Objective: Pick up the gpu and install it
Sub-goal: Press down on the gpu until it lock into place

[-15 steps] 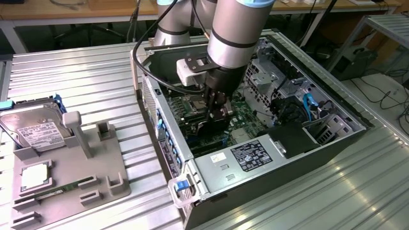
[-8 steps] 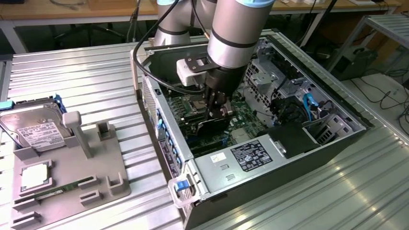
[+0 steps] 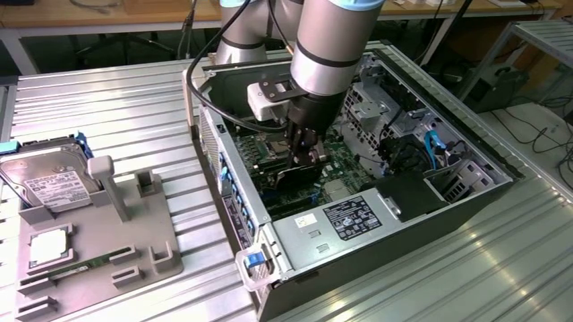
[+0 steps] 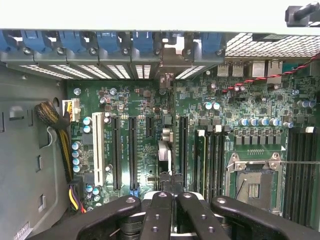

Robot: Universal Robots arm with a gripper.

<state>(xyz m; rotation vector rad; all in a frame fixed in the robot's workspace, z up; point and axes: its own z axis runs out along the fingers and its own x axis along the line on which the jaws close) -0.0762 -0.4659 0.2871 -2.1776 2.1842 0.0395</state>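
The fingers [image 3: 307, 153] are clenched on the top edge of the gpu [image 3: 300, 180], which hangs edge-down just below them inside the open case [image 3: 421, 221], so the card's lower edge can meet a slot rather than lie flat on the board. In the wrist view the fingers [image 4: 167, 212] are drawn tight together, with the thin card seen end-on running away from them across the motherboard [image 4: 145, 100], between the long black slots [image 4: 134, 152] on either side. Well away from the fingers, on the table [image 3: 117, 94], a grey holder [image 3: 98, 248] keeps the hard drive [image 3: 45, 178] and other spare parts propped for picking.
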